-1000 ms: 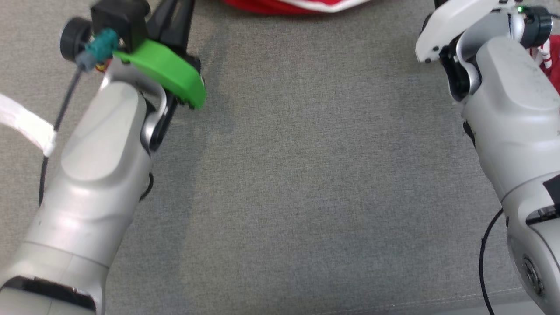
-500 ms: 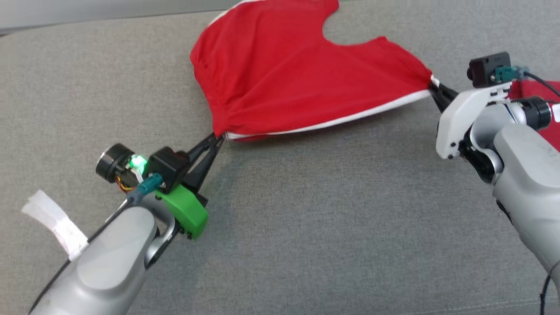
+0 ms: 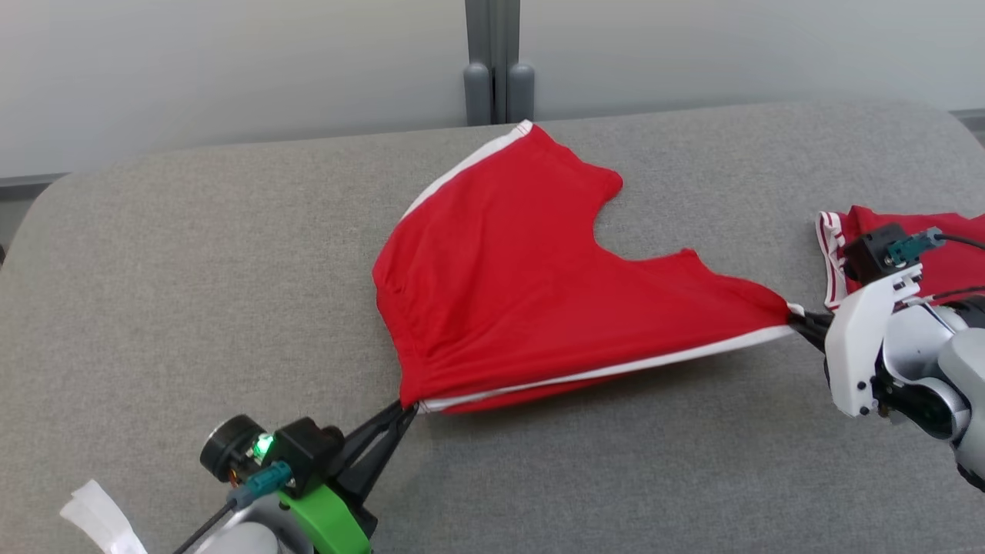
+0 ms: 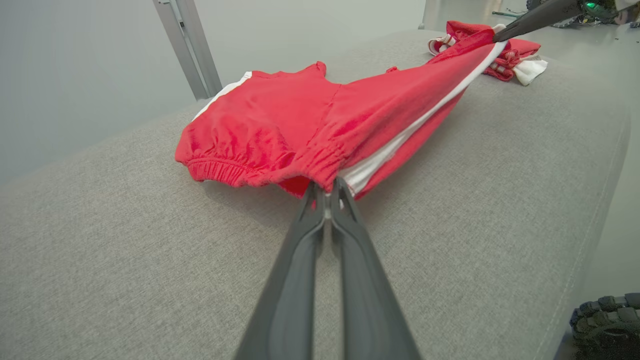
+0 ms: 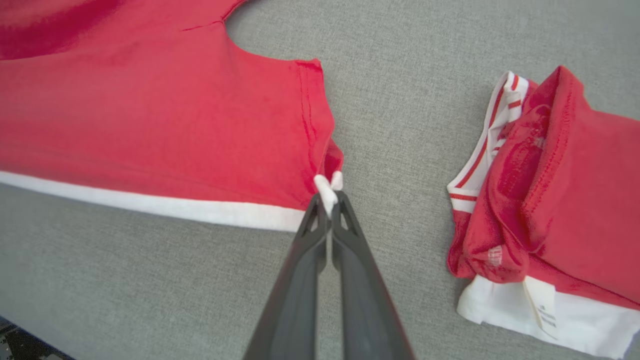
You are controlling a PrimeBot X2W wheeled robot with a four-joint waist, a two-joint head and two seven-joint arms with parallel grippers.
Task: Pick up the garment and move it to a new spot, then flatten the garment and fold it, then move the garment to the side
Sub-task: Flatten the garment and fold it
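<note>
Red shorts [image 3: 523, 292] with a white side stripe lay stretched across the middle of the head view on a grey fabric cushion [image 3: 192, 269]. The left gripper [image 3: 406, 409], lower left of centre, was clamped on the gathered waistband corner at the shorts' lower-left end. In the left wrist view both dark fingers were pressed together, with red cloth and a bit of white stripe pinched at the tips. The right gripper [image 3: 799, 319], at the right edge mid-height, had its jaws together on the far end of the white stripe at the leg hem. In the right wrist view a white fold of cloth stuck up between the tips. Between the two grips the striped edge ran taut and straight, raised off the cushion with shadow under it. The rest of the shorts sagged back onto the cushion toward upper centre, the crotch notch facing upper right. A second red garment [image 3: 958, 265] with white trim, folded, sat on the cushion at far right, just behind the right gripper and apart from the shorts. A grey post [image 3: 492, 69] stood at top centre behind the cushion. A white tape strip [image 3: 96, 512] showed at the lower left corner.
</note>
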